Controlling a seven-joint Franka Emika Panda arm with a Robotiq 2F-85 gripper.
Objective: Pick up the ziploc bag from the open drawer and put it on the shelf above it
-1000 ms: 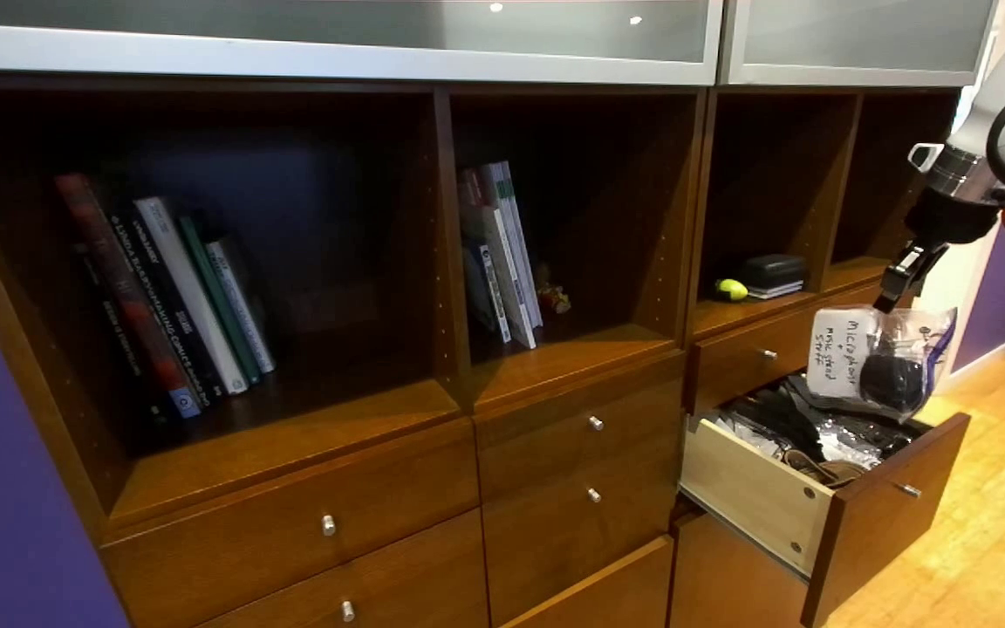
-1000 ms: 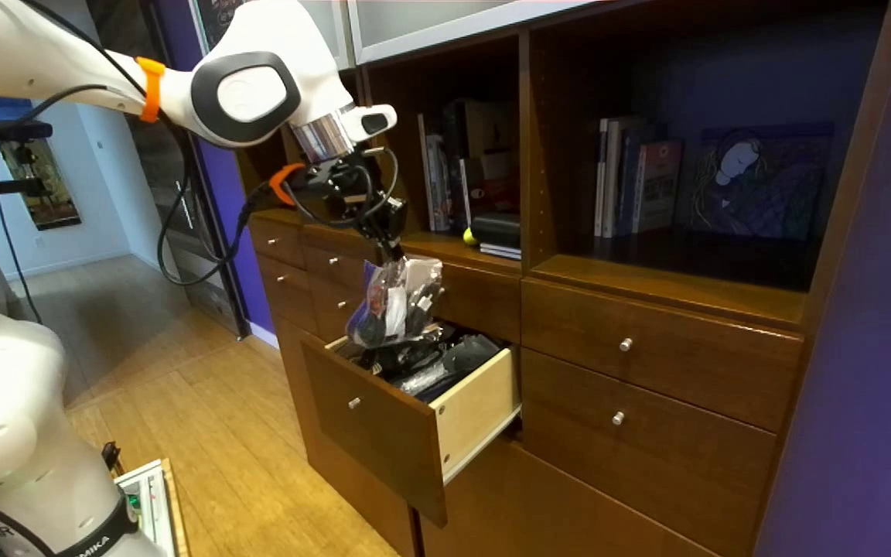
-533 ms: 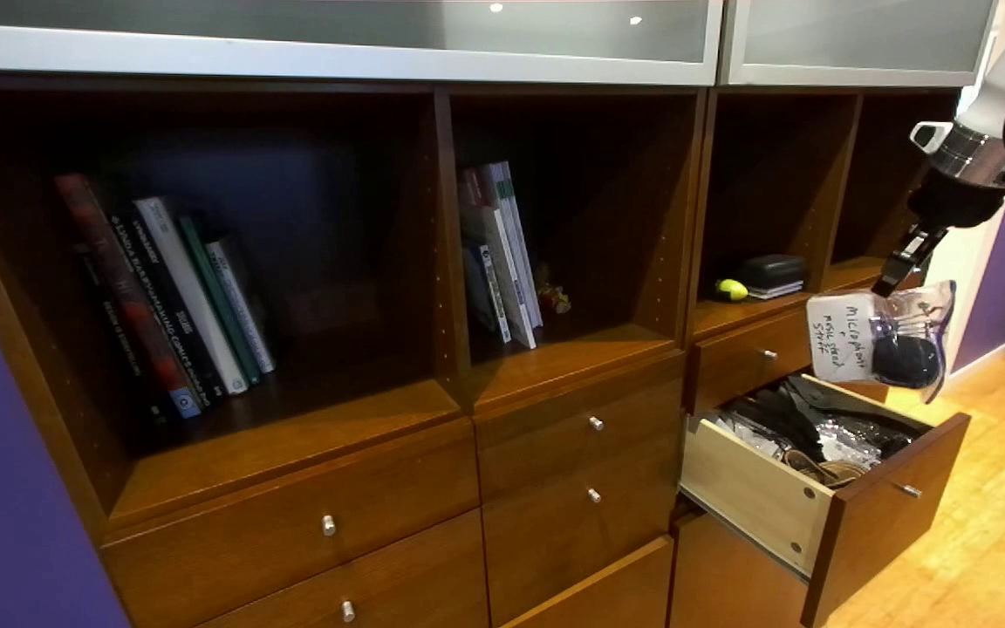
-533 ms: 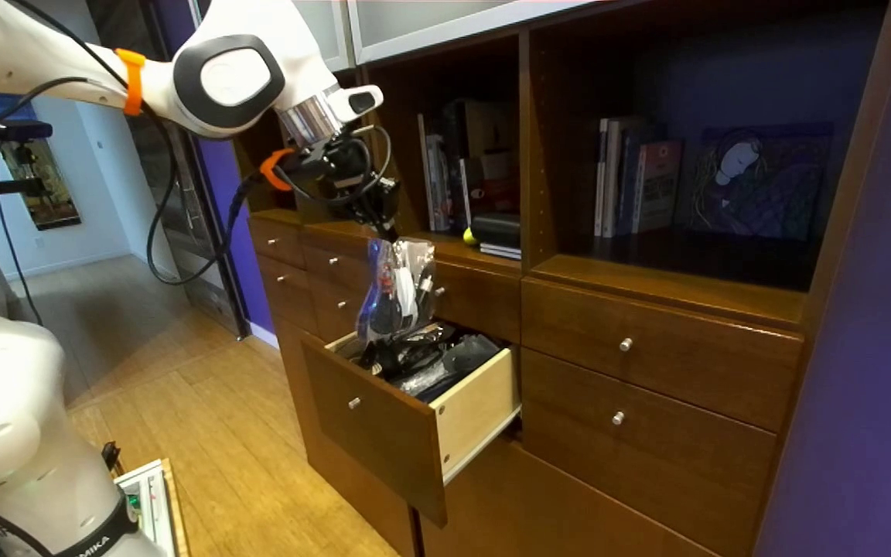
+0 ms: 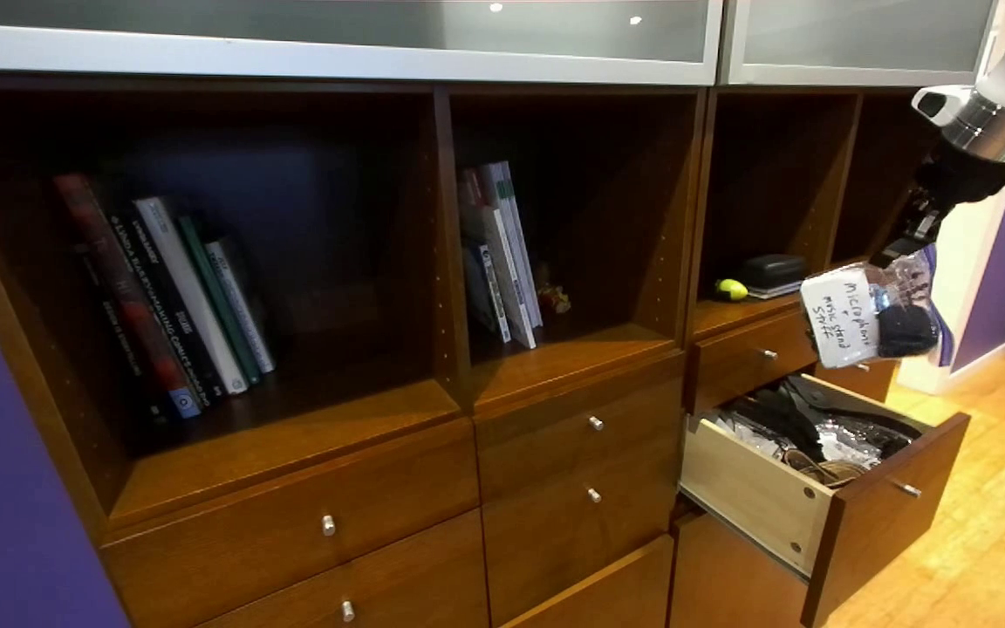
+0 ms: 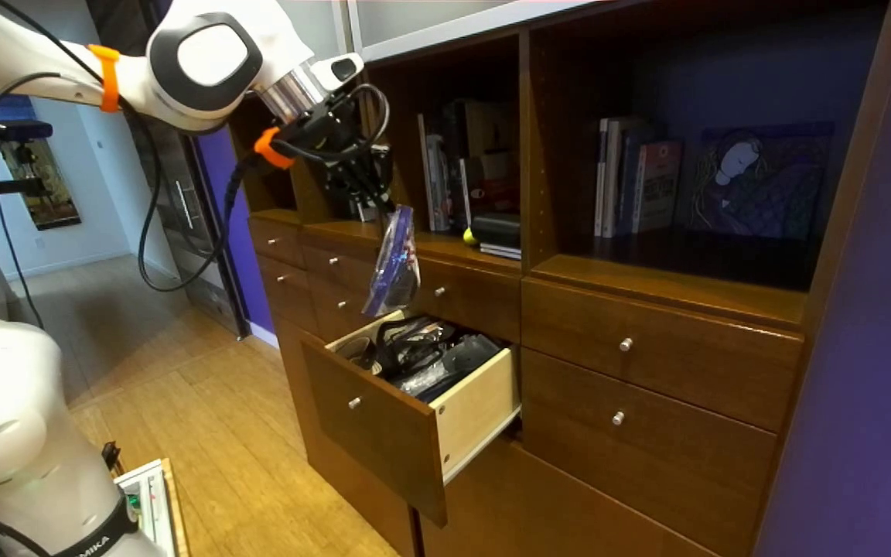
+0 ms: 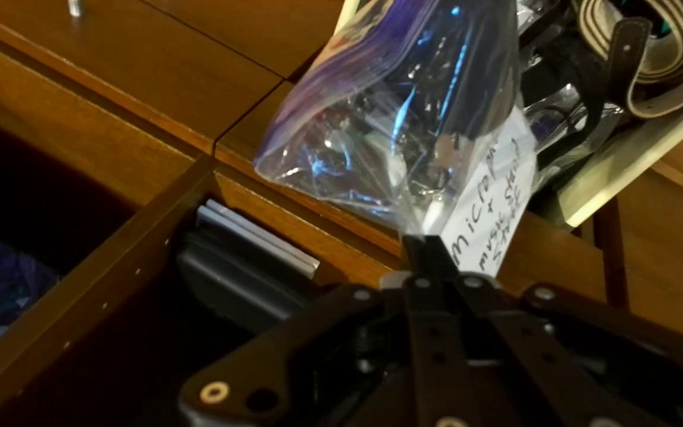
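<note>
The ziploc bag [image 5: 869, 318] is clear plastic with a white handwritten label and dark contents. My gripper [image 5: 886, 255] is shut on its upper part, and the bag hangs tilted above the open drawer [image 5: 891, 515]. In an exterior view the bag [image 6: 397, 267] is seen nearly edge-on under the gripper [image 6: 390, 207]. In the wrist view the bag [image 7: 377, 136] is pinched at the fingertips of the gripper [image 7: 427, 243]. The shelf [image 5: 747, 316] is the dark wood cubby above the drawer. The bag is outside it, its top near the shelf floor's height.
A black case [image 5: 773, 269] on thin white items and a yellow-green object [image 5: 731, 290] sit on the shelf. Books [image 6: 434, 178] lean at its left. A vertical divider [image 7: 86, 302] bounds it. Dark clutter [image 6: 438, 356] fills the drawer.
My gripper has risen and tilted, lifting the bag clear of the drawer's contents. The bag has turned, so it now shows edge-on in an exterior view. The drawer has not moved.
</note>
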